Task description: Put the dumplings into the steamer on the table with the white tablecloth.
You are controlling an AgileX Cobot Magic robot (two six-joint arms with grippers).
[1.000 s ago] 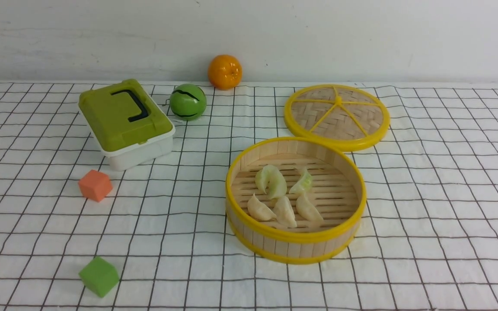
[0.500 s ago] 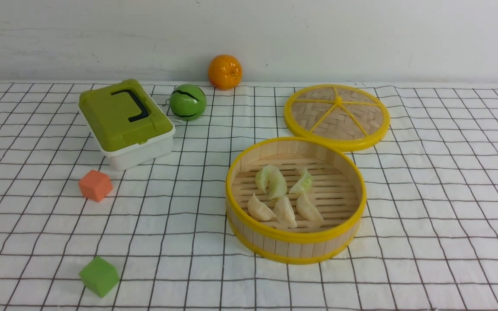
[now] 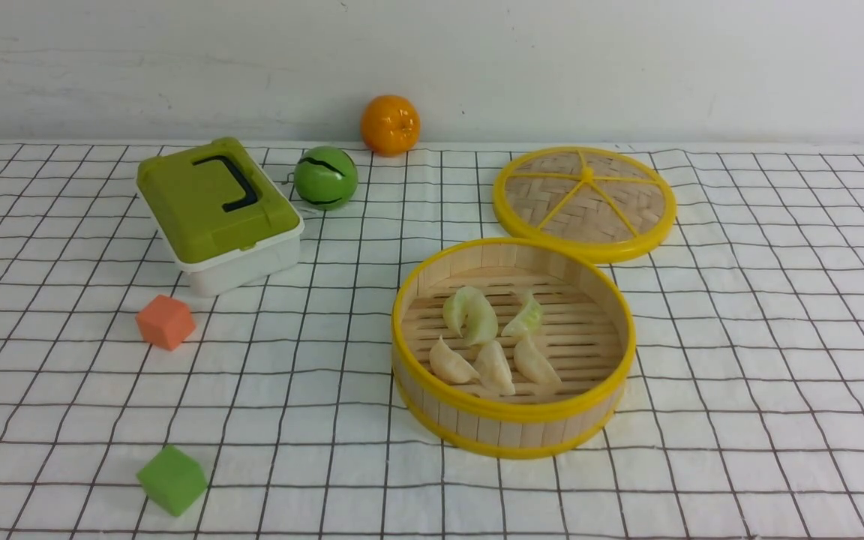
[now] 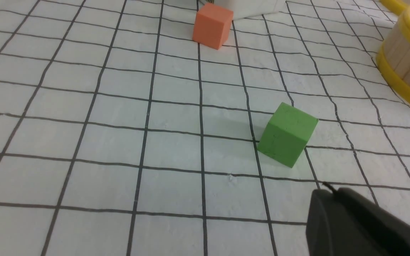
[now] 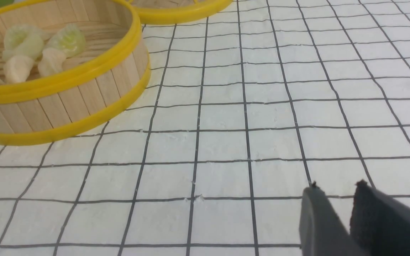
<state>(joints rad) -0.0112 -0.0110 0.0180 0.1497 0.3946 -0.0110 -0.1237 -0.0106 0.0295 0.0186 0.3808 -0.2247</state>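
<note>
Front view: we see the steamer (image 3: 513,346) sitting right of centre on the surface (image 3: 762,360), which is covered by the white tablecloth (image 3: 312,375) with a black grid. The dumplings (image 3: 493,337) lie on its slatted floor: pale green ones toward the far side, three cream ones in a row on the near side. We count five clearly; a sixth may be hidden against the folded green one, we cannot tell. The woven lid (image 3: 584,201) lies flat just behind the steamer, its near edge close to the far rim. Over on the left stand a green-lidded box (image 3: 218,211), a green ball (image 3: 325,177) beside it, and an orange (image 3: 390,124) at the wall. An orange cube (image 3: 166,321) sits in front of the box, and a green cube (image 3: 172,479) nearer us, well apart from it.

No arm shows in the front view. In the left wrist view we see the left hand (image 4: 324,192) as one dark mass with no gap, so it is clenched and grasps nothing; the green cube lies near it, not touching. In the right wrist view the right hand (image 5: 335,190) shows two fingers (image 5: 313,213) with a narrow gap between them, slightly parted, nothing in it, over bare cloth clear of the steamer.
</note>
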